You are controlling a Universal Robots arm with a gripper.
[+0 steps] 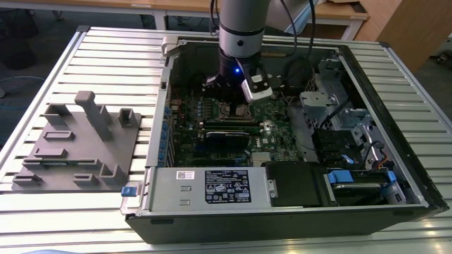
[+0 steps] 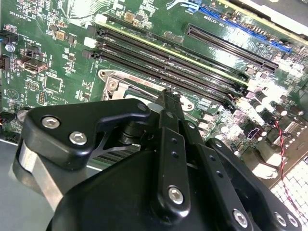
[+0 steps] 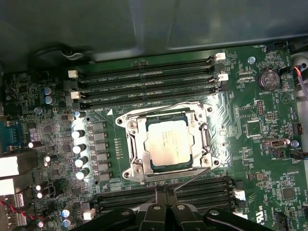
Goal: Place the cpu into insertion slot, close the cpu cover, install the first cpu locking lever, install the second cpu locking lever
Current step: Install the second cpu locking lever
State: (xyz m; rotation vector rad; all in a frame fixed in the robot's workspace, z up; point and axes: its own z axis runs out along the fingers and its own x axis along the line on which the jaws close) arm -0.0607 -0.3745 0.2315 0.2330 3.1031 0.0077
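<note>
Silver-grey square cpu (image 3: 169,143) sits in the dark square insertion slot (image 3: 151,166), the thin silvery metal cpu cover (image 3: 135,144) closed around it. The black hand (image 3: 166,192) hovers just beside the socket, fingers pressed together, gripping nothing.

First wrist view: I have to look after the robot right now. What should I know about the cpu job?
Gripper: fingers together, tips just beside the socket, close to one locking lever.
cpu: lying flat in place on the motherboard.
cpu cover: down over the cpu.
Done: cpu placed, cover closed.
Left: the lever by the fingertips angles out from the cover, so it looks unlatched. The other lever lies along the cover's far edge; I cannot tell if it is hooked.
</note>
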